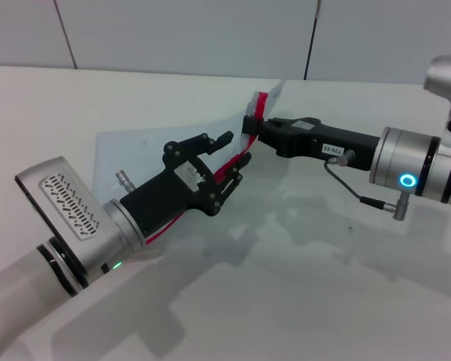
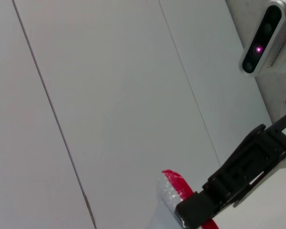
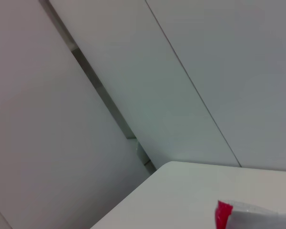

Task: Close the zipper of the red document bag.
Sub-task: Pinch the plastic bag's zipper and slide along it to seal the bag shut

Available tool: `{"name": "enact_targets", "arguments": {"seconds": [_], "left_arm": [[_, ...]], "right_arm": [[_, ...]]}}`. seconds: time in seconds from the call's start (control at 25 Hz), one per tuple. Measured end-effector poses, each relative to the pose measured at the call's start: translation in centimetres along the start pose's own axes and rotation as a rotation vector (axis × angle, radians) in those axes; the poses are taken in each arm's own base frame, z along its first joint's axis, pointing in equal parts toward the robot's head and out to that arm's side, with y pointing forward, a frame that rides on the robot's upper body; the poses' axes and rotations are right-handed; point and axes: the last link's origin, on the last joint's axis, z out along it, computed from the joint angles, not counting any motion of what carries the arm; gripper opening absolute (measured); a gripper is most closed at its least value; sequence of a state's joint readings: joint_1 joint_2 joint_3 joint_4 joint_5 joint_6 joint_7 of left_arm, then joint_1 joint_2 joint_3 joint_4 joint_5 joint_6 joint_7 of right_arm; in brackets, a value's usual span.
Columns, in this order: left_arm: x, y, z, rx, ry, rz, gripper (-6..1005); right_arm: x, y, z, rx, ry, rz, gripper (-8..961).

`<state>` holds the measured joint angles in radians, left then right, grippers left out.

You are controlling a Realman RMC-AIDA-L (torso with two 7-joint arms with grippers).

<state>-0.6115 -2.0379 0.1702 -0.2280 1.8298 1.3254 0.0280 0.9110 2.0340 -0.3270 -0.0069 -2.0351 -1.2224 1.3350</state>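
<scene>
The red document bag (image 1: 146, 154) is a translucent pale sheet lying on the white table, with its far end lifted. Its zipper (image 1: 261, 101) is a red strip along one edge, also seen in the left wrist view (image 2: 175, 182) and the right wrist view (image 3: 223, 214). I cannot make out the slider. My right gripper (image 1: 250, 125) comes in from the right and is shut on the lifted end of the bag at the zipper; it shows in the left wrist view (image 2: 196, 210) too. My left gripper (image 1: 232, 157) stands open around the red strip, just short of the right gripper.
The white table (image 1: 323, 263) stretches in front and to the right. A pale panelled wall (image 1: 188, 34) rises behind it. The right arm's wrist camera (image 2: 261, 40) appears in the left wrist view.
</scene>
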Motion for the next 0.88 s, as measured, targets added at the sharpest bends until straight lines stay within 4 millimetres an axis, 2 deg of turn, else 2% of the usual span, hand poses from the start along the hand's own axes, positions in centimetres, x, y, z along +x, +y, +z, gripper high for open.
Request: {"name": "enact_targets", "arguments": {"seconds": [0.2, 0.4, 0.64, 0.88], "left_arm": [[-0.01, 0.09, -0.02, 0.0, 0.0, 0.015, 359], [-0.03, 0.11, -0.06, 0.0, -0.001, 0.024, 235], [-0.08, 0.16, -0.14, 0.0, -0.003, 0.023, 211], [-0.16, 0.19, -0.2, 0.001, -0.007, 0.022, 135]], "right_arm": [[0.01, -0.04, -0.04, 0.002, 0.0, 0.001, 6], [0.0, -0.01, 0.01, 0.001, 0.002, -0.001, 6], [0.04, 0.01, 0.02, 0.0, 0.003, 0.0, 7], [0.13, 0.01, -0.01, 0.0, 0.004, 0.002, 10]]}}
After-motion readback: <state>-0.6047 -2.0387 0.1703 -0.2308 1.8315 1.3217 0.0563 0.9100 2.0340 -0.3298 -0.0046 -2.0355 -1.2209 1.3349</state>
